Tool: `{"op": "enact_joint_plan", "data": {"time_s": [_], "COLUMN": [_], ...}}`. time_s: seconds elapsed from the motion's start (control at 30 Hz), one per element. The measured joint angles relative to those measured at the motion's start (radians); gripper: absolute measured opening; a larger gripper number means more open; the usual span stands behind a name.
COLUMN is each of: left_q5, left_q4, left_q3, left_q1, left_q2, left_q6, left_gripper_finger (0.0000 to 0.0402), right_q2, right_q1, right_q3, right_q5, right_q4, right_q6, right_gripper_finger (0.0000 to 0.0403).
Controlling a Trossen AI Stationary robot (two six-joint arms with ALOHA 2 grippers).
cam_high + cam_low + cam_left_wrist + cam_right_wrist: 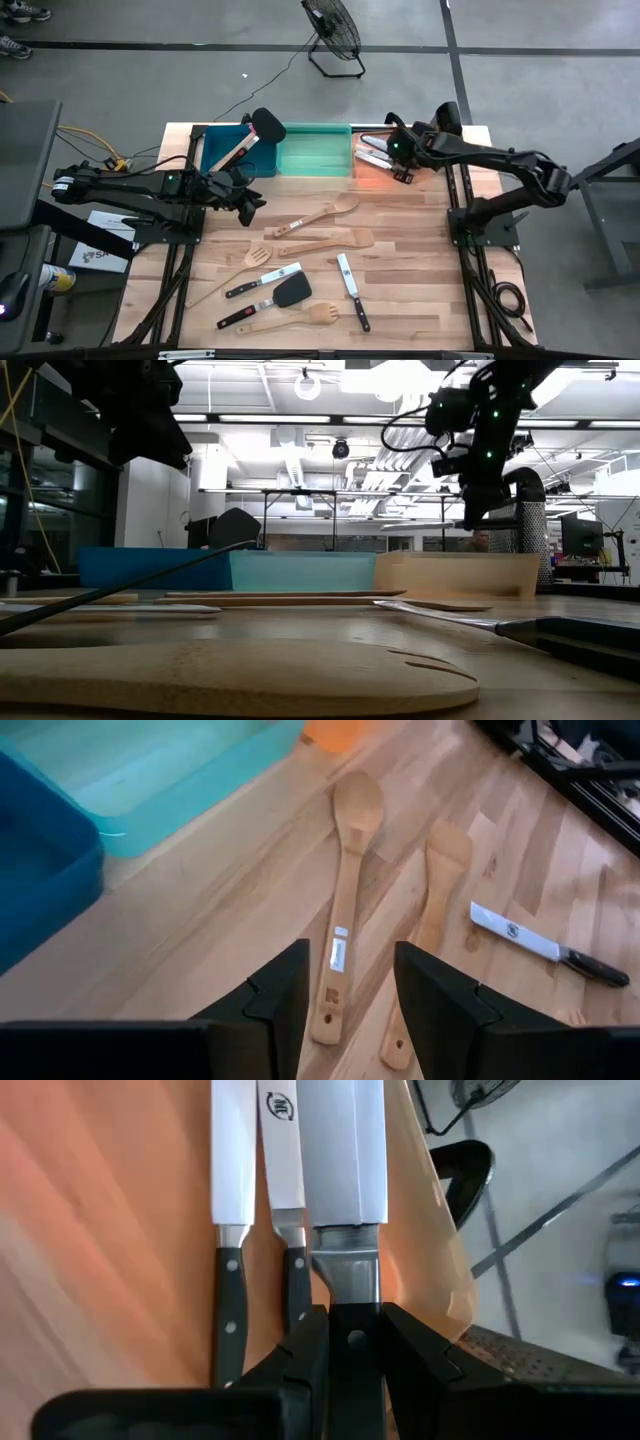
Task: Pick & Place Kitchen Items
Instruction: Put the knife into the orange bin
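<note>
My right gripper (pixel 355 1330) is over the orange bin (pixel 372 172) at the far right and is shut on a wide-bladed steel knife (pixel 340 1150) with a black handle. Two black-handled knives (pixel 258 1190) lie side by side on the bin's floor beside it. My left gripper (pixel 350 985) is open near the blue bin (pixel 222 152), with its fingers above the handle end of a pale wooden spoon (pixel 350 870) that lies flat on the table. A wooden spatula (pixel 435 910) lies next to the spoon. My right gripper pinches the wide knife's black handle (pixel 355 1285) between its two fingers, just behind the blade. The fingers lie along the knife, and the blade reaches out ahead of the fingertips over the bin's floor. Whether the blade rests on the bin, I cannot tell.
The green bin (pixel 315 150) stands between the blue and orange bins. The blue bin holds a black turner and a wooden utensil (pixel 250 140). Several utensils lie on the near half of the table: knives (pixel 262 282) (pixel 352 292), a black turner (pixel 288 292) and a wooden fork (pixel 312 315).
</note>
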Motion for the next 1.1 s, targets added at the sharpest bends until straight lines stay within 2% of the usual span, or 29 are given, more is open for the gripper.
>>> {"op": "enact_joint_plan", "data": {"time_s": [0.37,0.57,0.83,1.1], "left_q5": [-0.018,-0.023,-0.04,-0.044], "left_q4": [-0.001,-0.001,-0.001,-0.001], "left_q3": [0.0,0.0,0.0,0.0], "left_q1": [0.0,0.0,0.0,0.0], "left_q2": [0.0,0.0,0.0,0.0], "left_q6": [-0.002,-0.014,-0.031,-0.032], "left_gripper_finger": [0.0145,0.0145,0.0145,0.0145], "right_q2": [0.0,0.025,0.124,0.212], "right_q1": [-0.12,-0.158,-0.171,-0.173], "right_q3": [-0.099,-0.134,-0.139,-0.139], "right_q5": [-0.176,-0.208,-0.27,-0.275], "right_q4": [0.163,0.208,0.294,0.325], "right_q6": [-0.128,-0.16,-0.16,-0.16], "right_gripper_finger": [0.0065,0.0065,0.0065,0.0065]}}
